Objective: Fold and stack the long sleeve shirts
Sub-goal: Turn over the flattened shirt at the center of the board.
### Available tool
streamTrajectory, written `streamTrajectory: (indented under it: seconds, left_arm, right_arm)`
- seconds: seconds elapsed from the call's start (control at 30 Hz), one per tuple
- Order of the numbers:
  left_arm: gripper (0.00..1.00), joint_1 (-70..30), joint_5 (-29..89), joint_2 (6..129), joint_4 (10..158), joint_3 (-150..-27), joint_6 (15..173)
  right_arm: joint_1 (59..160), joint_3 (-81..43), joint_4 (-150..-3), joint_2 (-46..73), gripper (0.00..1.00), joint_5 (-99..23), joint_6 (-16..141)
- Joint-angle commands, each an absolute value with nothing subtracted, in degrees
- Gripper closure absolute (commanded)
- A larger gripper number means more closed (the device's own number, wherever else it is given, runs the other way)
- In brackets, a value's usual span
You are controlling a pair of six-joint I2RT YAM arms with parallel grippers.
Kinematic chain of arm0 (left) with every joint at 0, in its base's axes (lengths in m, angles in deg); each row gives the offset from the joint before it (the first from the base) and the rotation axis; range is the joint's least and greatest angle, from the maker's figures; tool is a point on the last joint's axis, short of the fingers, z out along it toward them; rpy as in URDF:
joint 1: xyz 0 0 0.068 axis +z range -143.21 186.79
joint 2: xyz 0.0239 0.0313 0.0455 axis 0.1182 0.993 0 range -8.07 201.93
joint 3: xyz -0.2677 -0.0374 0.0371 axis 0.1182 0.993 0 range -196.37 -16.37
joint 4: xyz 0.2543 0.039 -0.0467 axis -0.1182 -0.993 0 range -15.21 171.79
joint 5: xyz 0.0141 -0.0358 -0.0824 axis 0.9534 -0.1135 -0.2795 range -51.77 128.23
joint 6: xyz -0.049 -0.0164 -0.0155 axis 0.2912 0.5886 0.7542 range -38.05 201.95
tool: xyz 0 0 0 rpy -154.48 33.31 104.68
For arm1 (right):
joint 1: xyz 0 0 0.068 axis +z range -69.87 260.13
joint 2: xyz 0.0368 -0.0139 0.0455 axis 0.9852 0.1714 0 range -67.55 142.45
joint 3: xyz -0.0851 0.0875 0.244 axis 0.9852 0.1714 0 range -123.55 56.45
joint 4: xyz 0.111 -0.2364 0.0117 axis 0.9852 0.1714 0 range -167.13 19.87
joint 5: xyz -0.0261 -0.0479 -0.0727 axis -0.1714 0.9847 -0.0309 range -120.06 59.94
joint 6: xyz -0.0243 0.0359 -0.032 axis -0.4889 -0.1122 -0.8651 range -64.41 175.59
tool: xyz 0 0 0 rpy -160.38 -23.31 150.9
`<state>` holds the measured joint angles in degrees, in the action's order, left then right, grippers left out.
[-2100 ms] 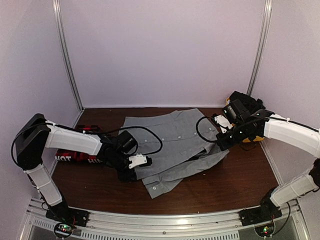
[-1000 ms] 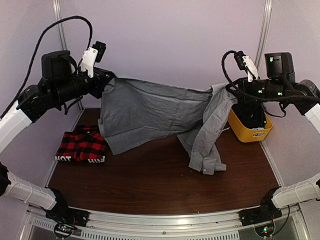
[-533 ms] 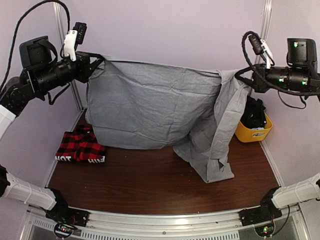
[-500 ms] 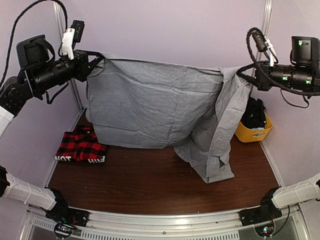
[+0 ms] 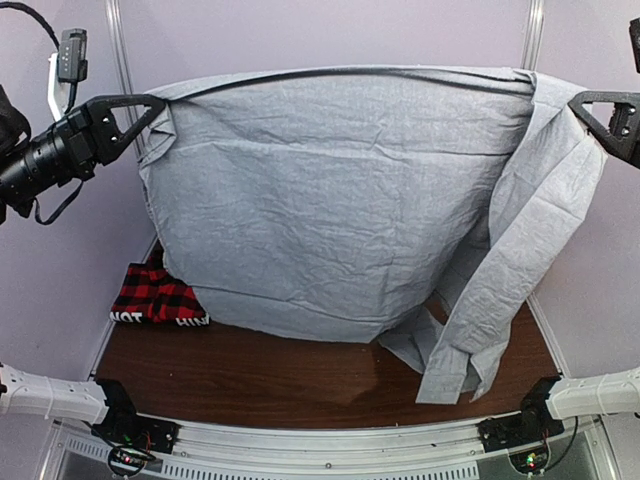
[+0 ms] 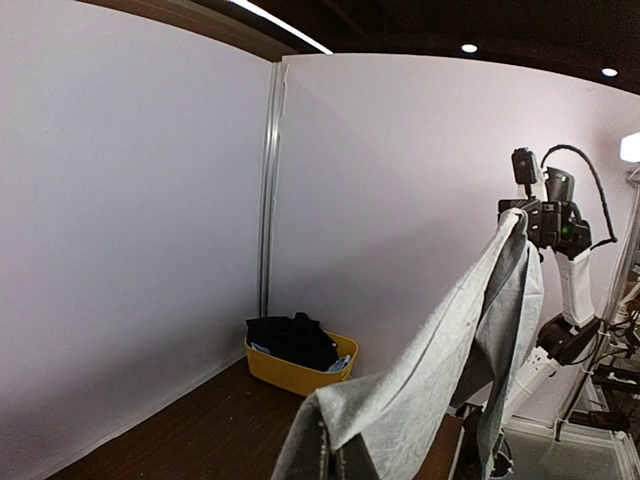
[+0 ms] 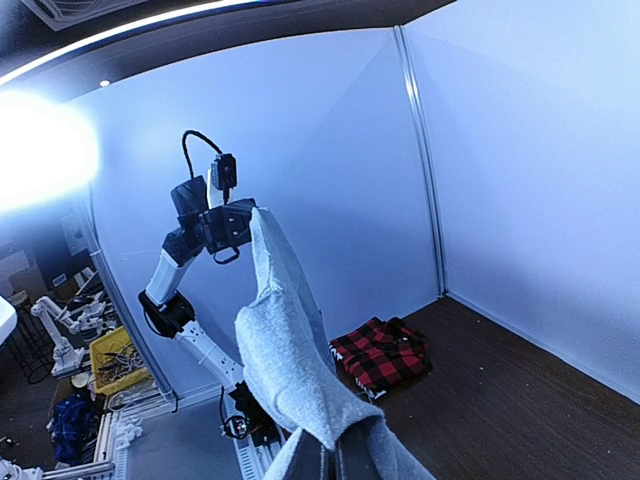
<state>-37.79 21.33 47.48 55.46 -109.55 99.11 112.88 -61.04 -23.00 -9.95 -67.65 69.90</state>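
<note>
Since half a second earlier both arms have risen and spread farther apart, and the grey shirt (image 5: 340,200) now hangs as a wide sheet across most of the overhead view.

Left gripper (image 5: 160,104): pressed together on the upper left corner of the grey shirt, high at the left wall. In the left wrist view the cloth runs out from between its fingers at the lower edge.

Right gripper (image 5: 574,100): likewise pinching the opposite upper corner, high at the right edge. From this corner one sleeve (image 5: 500,290) drops in a long fold, its end low over the front right of the table (image 5: 300,375). Whether it touches the wood cannot be told.

Plaid shirt (image 5: 150,297): red and black, lying folded on the table at the left rear, partly behind the hanging grey cloth. White lettering (image 5: 160,319) runs along its near hem in capitals seen upright, too small to read with confidence.

Yellow bin (image 6: 300,372): seen only from the left wrist, against the far wall, holding dark cloth (image 6: 293,340). No label on it is legible.
</note>
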Motion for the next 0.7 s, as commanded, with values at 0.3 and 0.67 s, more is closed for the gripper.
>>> streamTrajectory:
  seconds: [0.3,0.67]
  left_arm:
    - [1.0,-36.7,35.0,46.7,56.8,-110.2,102.0]
    - [1.0,-23.8,56.2,65.2,58.8,-101.5,96.0]
  right_arm:
    - [112.5,-61.6,-22.0,-11.3,1.0,-52.9,72.9]
    - [110.9,-45.0,-26.4,4.6,1.0,-16.6,60.7]
